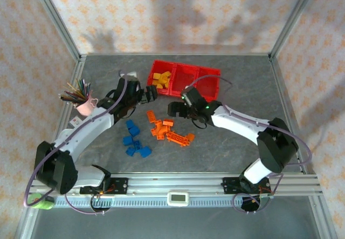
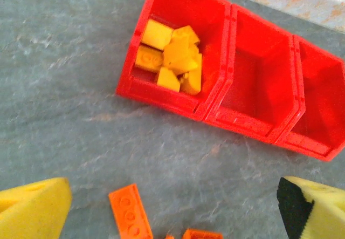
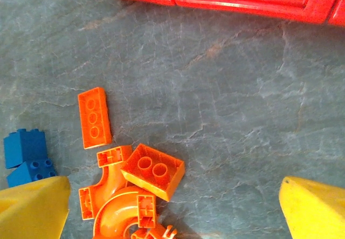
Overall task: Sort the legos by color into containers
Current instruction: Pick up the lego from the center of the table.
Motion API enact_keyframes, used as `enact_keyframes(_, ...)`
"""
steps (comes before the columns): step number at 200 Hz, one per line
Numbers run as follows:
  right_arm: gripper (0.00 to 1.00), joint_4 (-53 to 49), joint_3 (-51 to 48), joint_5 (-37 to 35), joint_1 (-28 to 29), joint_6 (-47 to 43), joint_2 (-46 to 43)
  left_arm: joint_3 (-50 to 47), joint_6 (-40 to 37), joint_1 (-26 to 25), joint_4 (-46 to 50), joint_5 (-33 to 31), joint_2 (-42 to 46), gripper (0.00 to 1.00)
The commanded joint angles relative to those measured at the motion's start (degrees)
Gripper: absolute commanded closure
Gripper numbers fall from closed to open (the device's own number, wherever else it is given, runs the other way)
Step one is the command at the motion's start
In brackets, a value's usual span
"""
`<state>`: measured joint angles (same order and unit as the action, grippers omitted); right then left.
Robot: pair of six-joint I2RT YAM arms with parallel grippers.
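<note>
Yellow legos (image 1: 160, 78) are piled in the leftmost of the three joined red containers (image 1: 186, 81) at the far side of the grey tabletop (image 1: 242, 142). Orange legos (image 1: 168, 131) are scattered on the near side of the containers, and blue legos (image 1: 135, 141) are grouped to their left. The left end effector (image 1: 150, 93) is held spread wide beside the yellow-filled compartment. The right end effector (image 1: 174, 109) is likewise spread wide, with nothing gripped, above the orange legos.

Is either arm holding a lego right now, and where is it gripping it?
Nothing is held. The left gripper and the right gripper are both open with nothing between the jaws; the orange legos lie loose on the table.
</note>
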<state>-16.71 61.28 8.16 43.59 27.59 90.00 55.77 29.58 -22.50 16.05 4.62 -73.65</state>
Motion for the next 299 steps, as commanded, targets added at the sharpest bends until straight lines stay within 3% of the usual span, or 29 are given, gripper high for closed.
enact_keyframes(1,0.02,-2.26,2.71,-6.1,2.99,6.24,2.91,-3.49,2.31,0.0,-0.5,1.21,5.47,0.0)
enact_keyframes(38,0.06,-3.45,6.92,-10.54,7.57,10.85,10.08,-10.26,5.84,0.0,-0.84,2.4,12.5,0.01)
enact_keyframes(94,0.17,-1.16,7.75,-13.13,8.23,16.16,15.74,-15.94,8.47,0.01,-1.2,3.02,17.69,0.01)
enact_keyframes(163,0.19,-0.67,11.06,-14.06,9.32,17.12,20.71,-17.2,8.82,0.05,-1.62,2.58,18.02,0.01)
enact_keyframes(299,0.48,-1.13,10.54,-15.35,9.26,15.06,20.42,-16.83,8.48,0.02,-1.64,4.17,17.66,0.01)
